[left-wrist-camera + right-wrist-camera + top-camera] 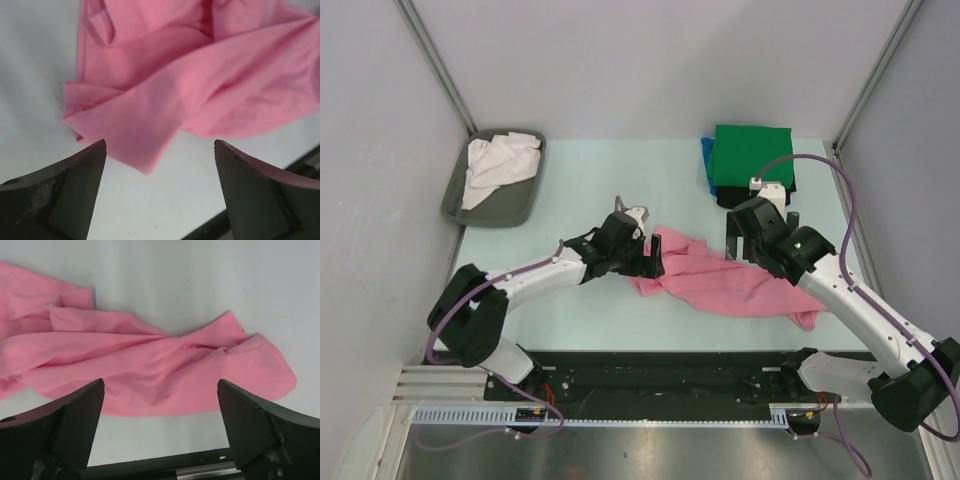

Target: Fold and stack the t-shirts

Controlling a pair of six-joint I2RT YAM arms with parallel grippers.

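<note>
Five t-shirts show in all, one of each colour, along with one tray and two arms. At the far left corner of the table (582, 195) sits the single grey tray (454, 203), and the white t-shirt (496, 163) lies crumpled inside it. Next to the right, the left gripper (160, 146) hangs low over the left end of the pink t-shirt (720, 280). Its two fingers stand wide apart with nothing between them, and a loose pink fold lies just beyond the fingertips. The pink t-shirt is unfolded and bunched in creases on the middle of the table, running from beside the left gripper towards the near right. The right gripper (160, 384) is over the shirt's right part, also spread wide and empty, with a rounded sleeve end lying flat beyond its right finger. At the far right, well apart from the tray, stands one stack of three folded shirts. The green t-shirt (752, 155) is on top, the blue t-shirt (707, 160) peeks out along the stack's left edge, and the black t-shirt (734, 196) shows as a dark strip at its near edge.
</note>
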